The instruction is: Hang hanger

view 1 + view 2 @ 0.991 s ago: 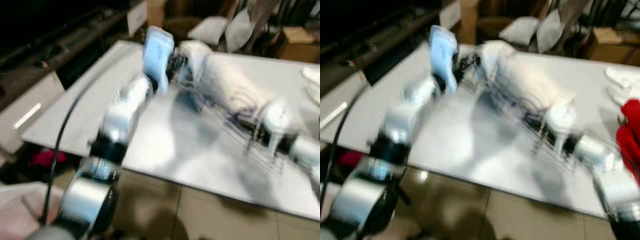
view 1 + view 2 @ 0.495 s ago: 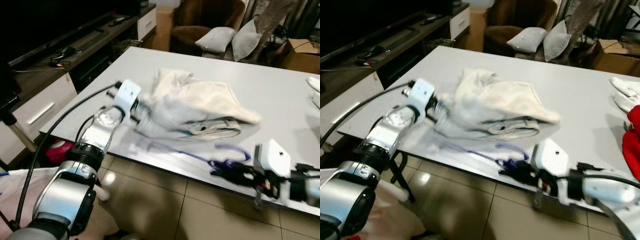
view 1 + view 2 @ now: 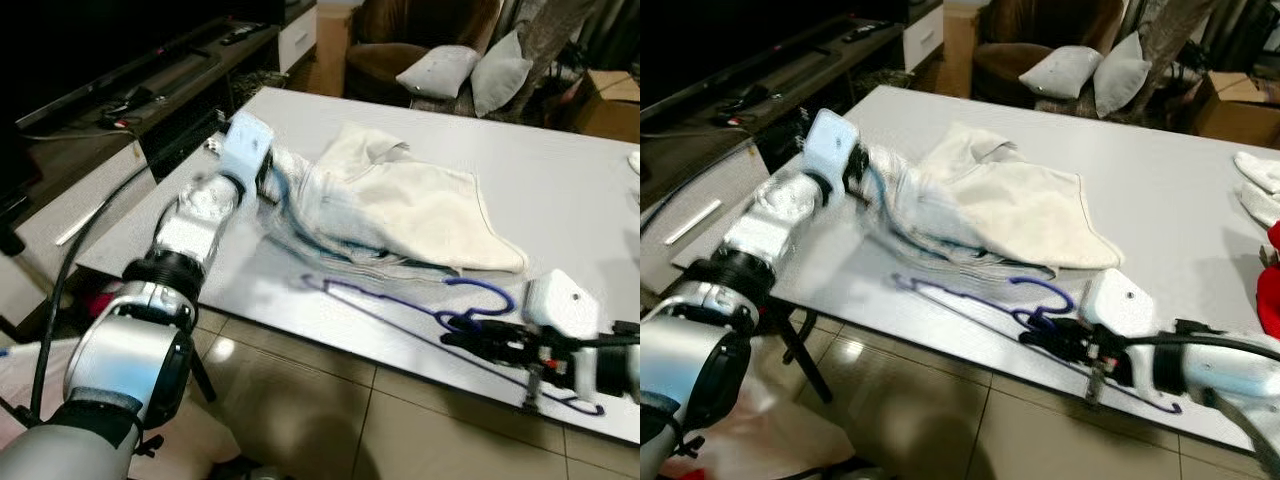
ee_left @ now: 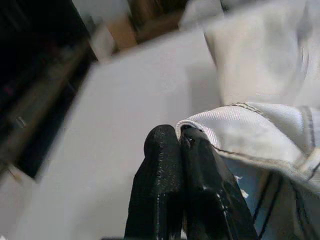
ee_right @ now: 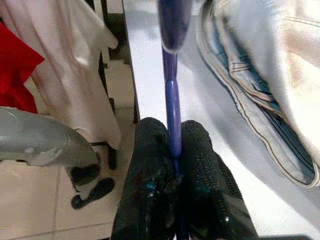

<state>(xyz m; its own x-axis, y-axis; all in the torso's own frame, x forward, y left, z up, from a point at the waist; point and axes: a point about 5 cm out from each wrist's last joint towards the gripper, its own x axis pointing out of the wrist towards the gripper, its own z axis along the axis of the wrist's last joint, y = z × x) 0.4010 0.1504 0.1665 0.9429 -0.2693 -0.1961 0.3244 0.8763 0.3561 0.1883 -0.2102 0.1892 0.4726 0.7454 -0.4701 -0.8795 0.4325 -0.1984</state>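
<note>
White table (image 3: 560,190) in living room, left gripper (image 4: 180,142) pinching cream garment (image 3: 420,205), right gripper (image 5: 172,150) clamping purple hanger (image 3: 400,305)

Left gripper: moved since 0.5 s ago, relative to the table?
Yes. The left gripper, shut on the white garment, has gone farther onto the table, away from its near edge and toward the far side.

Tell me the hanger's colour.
Purple; the hanger shows best in the right wrist view, in the right gripper.
</note>
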